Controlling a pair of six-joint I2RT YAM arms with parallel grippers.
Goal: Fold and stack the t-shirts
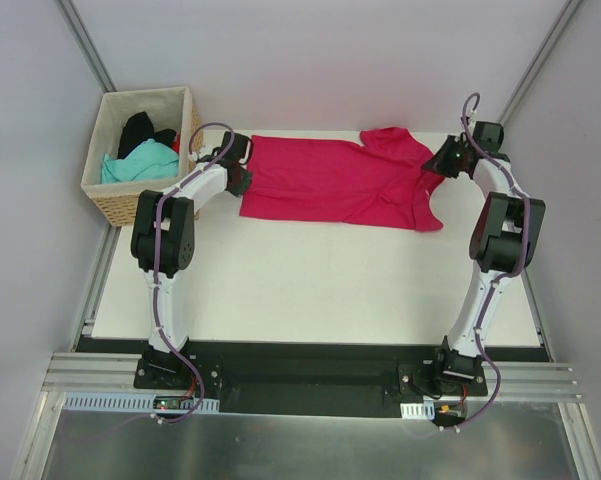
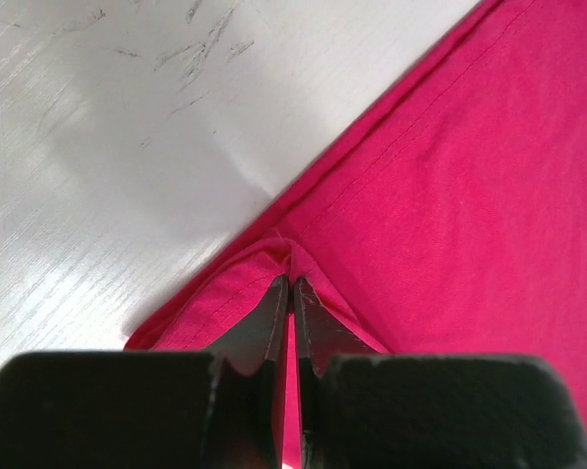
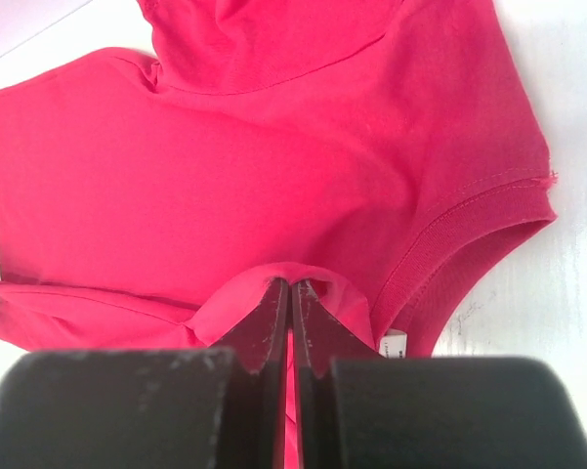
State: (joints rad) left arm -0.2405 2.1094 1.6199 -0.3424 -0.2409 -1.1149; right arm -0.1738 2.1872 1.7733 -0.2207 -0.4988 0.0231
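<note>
Grippers both pinch your pink t-shirt [image 1: 330,185], which lies long from left to right by the table's [image 1: 310,295] far edge: left gripper [image 2: 290,285] squeezes the hem end, right gripper [image 3: 290,286] squeezes the neck end.

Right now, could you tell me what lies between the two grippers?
The pink t-shirt spans that stretch, the left gripper and right gripper each pinching an end; the top view shows it.

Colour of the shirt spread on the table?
Plain crimson-pink; the shirt shows best in the top external view.
</note>
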